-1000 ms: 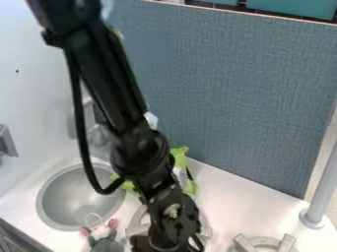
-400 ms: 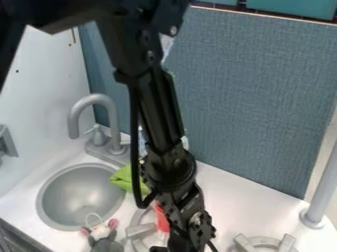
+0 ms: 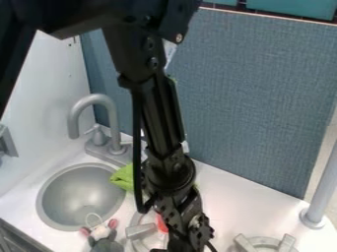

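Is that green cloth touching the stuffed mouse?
Apart. The camera view shows white counter between the green cloth and the stuffed mouse, which is lower down, beside the sink.

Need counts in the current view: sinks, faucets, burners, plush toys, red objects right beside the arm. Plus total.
Sink: 1
Faucet: 1
Burners: 2, both partly visible
Plush toy: 1
Red object: 1, partly hidden
Total: 6

The visible part of the red object [image 3: 161, 225] is narrow and smooth. The object is located at the gray burner [image 3: 139, 230] beside the sink [image 3: 79, 199], partly concealed by the black arm [image 3: 170, 172].
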`<state>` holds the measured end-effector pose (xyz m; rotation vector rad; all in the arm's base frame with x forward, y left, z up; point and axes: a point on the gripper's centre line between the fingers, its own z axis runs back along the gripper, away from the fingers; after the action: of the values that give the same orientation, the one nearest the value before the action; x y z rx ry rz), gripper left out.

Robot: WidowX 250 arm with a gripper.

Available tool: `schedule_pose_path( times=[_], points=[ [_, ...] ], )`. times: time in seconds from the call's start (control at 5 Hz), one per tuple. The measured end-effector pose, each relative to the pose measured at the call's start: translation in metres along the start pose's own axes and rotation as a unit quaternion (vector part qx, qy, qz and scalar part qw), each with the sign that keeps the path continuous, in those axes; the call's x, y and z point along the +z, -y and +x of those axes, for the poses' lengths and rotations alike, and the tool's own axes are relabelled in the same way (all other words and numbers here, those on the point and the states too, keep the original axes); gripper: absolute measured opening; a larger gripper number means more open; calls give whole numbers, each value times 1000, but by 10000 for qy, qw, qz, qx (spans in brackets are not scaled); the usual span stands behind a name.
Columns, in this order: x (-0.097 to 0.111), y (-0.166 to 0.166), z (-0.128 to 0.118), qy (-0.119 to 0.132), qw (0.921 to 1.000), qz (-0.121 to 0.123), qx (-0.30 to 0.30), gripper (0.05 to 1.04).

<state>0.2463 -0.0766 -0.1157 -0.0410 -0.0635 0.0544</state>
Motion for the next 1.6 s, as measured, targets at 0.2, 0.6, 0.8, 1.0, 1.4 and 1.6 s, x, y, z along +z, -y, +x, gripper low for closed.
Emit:
schedule_pose_path(
  times=[0.2, 0.6, 0.8, 1.0, 1.4, 1.6],
  points=[
    [2, 0, -14, -219, 9997, 5, -71, 561],
    [71, 50, 10, 63, 9983, 93, -568, 561],
    [81, 72, 29, 313, 9981, -33, -535, 561],
    [69, 80, 45, 325, 9980, 2, -547, 561],
    [37, 92, 69, 164, 9970, 160, -741, 561],
    [21, 97, 74, 45, 9970, 154, -752, 561]
  ],
)
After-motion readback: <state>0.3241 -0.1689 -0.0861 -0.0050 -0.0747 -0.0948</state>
